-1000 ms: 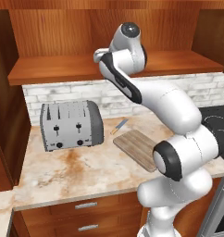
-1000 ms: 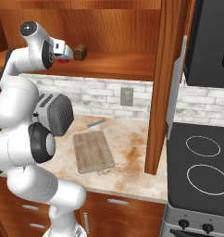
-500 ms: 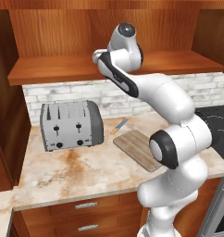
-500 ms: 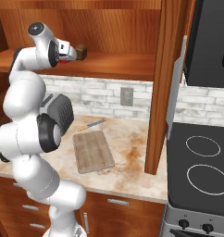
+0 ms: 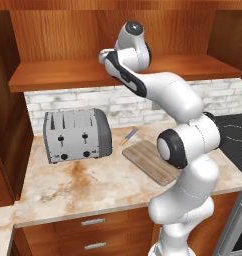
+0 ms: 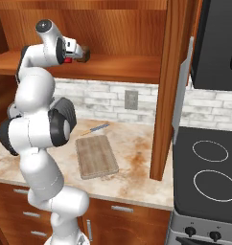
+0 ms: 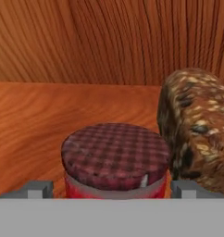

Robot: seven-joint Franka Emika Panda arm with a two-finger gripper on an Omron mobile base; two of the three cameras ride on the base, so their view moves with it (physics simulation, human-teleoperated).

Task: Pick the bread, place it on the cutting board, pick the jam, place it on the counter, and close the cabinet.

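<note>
Up in the open cabinet [image 6: 118, 28], the gripper [image 7: 111, 189] sits level with the shelf, its fingers [image 7: 39, 189] spread wide on either side of the jam [image 7: 115, 159], not visibly pressing on it. The bread [image 7: 197, 125] stands on the shelf just beside the jar, to its right in the hand view. Down on the worktop [image 5: 88, 182], the cutting board [image 5: 150, 161] lies bare between the toaster [image 5: 77, 135] and the stove [image 6: 209, 172], a knife [image 6: 95, 128] behind it.

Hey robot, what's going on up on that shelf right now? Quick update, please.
Fingers open, straddling the jam on the cabinet shelf. Bread beside it, untouched. Cutting board bare on the counter.
</note>
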